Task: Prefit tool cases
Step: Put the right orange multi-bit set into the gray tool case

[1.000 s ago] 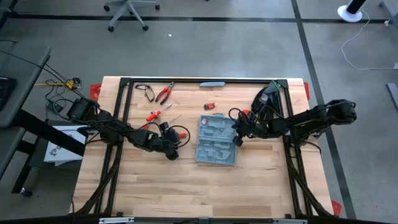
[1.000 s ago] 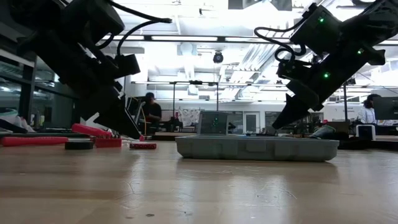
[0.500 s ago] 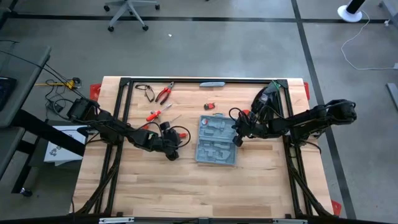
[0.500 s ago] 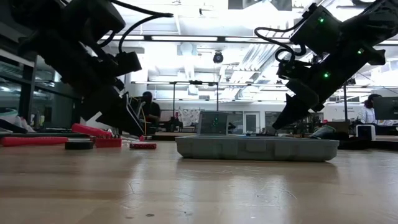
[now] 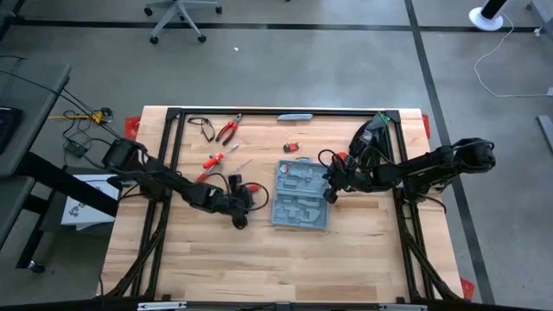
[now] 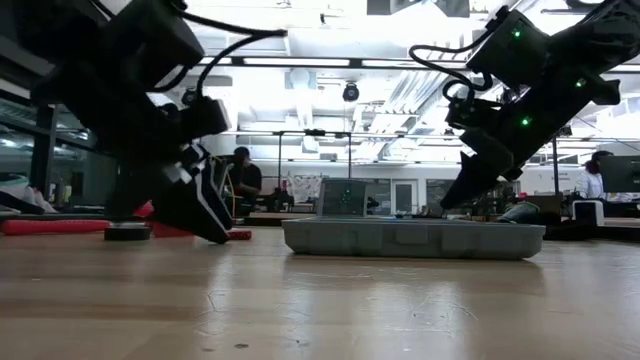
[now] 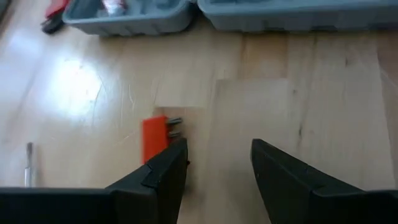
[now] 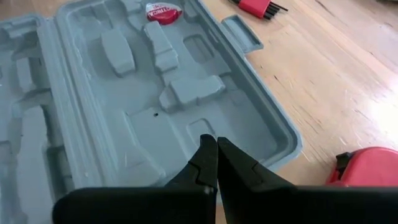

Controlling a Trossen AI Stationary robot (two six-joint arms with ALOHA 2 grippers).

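The grey-blue tool case (image 5: pixel 301 194) lies open and flat on the table, its moulded slots facing up (image 8: pixel 124 106). A round red piece (image 8: pixel 163 11) sits in one far slot. My right gripper (image 8: pixel 216 155) is shut and points down over the case's right half near its rim; in the low view its tip (image 6: pixel 450 203) stands just above the case (image 6: pixel 410 238). My left gripper (image 5: pixel 242 220) is open, low over bare wood left of the case (image 7: pixel 217 165). A small red bit holder (image 7: pixel 155 138) lies on the table beside one finger. My left gripper has the outer side of one finger (image 7: pixel 168 165) right next to the red bit holder's end (image 7: pixel 163 144); I cannot tell whether they touch. The holder lies flat on the table.
Red-handled pliers (image 5: pixel 227 130), a red screwdriver (image 5: pixel 216 158) and a small red piece (image 5: pixel 291 148) lie on the far half of the table. A red hex-key set (image 8: pixel 258 6) lies beyond the case's far edge and a red block (image 8: pixel 367 168) lies right of the case. People show in the room behind.
My left gripper has dropped toward the table and shifted a little toward the near edge and the case, tipping steeper. The right arm and the case have kept still.
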